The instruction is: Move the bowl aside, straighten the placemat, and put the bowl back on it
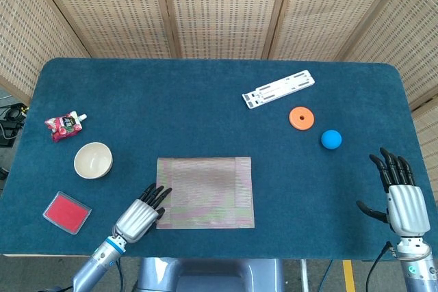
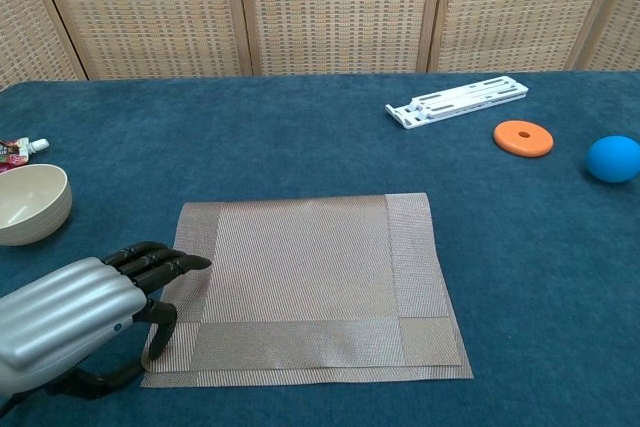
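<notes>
A left robot hand (image 2: 75,322) reaches over the near-left corner of a woven placemat (image 2: 305,282) on a blue worktop (image 1: 205,107), its dark fingertips (image 2: 165,265) extended across the mat's left border and its thumb curled down at the edge; whether it is pinching the fabric or only pressing on it cannot be told. The cream bowl (image 1: 93,160) already sits off the mat, at about ten o'clock from it, near the worktop's left side, beside a red snack pouch (image 1: 64,125) and a red pad (image 1: 66,211). The right robot hand (image 1: 400,200) waits at the worktop's four o'clock corner, fingers spread and holding nothing.

The step in hand appears to be unfolding the mat. In the chest view a second layer shows along the mat's near edge, so the mat seems folded or doubled there; a pinch on the top layer's corner is needed to lift it, though it could bunch the weave. Lifting the top layer's corner and opening the fold should finish it, leaving a clear path for the bowl's return.
</notes>
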Motion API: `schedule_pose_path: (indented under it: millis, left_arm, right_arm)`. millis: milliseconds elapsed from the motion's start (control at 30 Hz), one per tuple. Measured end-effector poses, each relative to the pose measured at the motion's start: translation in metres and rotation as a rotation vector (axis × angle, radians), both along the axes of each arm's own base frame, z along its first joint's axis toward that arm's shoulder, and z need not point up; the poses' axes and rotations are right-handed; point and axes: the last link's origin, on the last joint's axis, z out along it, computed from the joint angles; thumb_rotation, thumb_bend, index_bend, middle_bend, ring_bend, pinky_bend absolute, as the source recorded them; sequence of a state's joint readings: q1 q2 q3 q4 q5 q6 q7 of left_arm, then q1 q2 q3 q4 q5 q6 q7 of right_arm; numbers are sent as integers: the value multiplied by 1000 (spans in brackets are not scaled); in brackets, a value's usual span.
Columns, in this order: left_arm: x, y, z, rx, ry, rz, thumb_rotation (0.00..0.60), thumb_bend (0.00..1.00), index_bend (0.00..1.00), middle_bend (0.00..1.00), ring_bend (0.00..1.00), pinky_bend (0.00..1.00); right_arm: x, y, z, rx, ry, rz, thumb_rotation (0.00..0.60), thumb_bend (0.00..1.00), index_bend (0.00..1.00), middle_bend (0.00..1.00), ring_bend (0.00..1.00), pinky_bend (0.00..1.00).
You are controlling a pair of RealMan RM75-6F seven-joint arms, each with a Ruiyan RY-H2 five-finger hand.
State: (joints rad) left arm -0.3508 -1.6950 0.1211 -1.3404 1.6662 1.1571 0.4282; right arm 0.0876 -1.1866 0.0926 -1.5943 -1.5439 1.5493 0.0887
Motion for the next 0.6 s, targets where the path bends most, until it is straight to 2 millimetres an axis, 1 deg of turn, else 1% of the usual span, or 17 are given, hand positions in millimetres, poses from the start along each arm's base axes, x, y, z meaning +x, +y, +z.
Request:
schedule_pose_path:
  millis: [200, 400, 600]
  left_arm:
    - [1, 1, 1, 5, -10, -3, 600, 411, 633, 0, 0, 0]
    - [2, 3, 5, 15, -17, -4, 600, 411, 636, 0, 0, 0]
    - [8, 9, 12, 33, -37, -6, 600, 410, 629, 0, 0, 0]
  right_arm:
    - [0, 0, 0, 0, -3, 1, 600, 139, 127, 0, 0, 0]
    - [0, 0, 0, 1, -4, 0, 600, 138, 127, 0, 0, 0]
    - [0, 0, 1, 1, -4, -1, 600, 139, 127, 0, 0, 0]
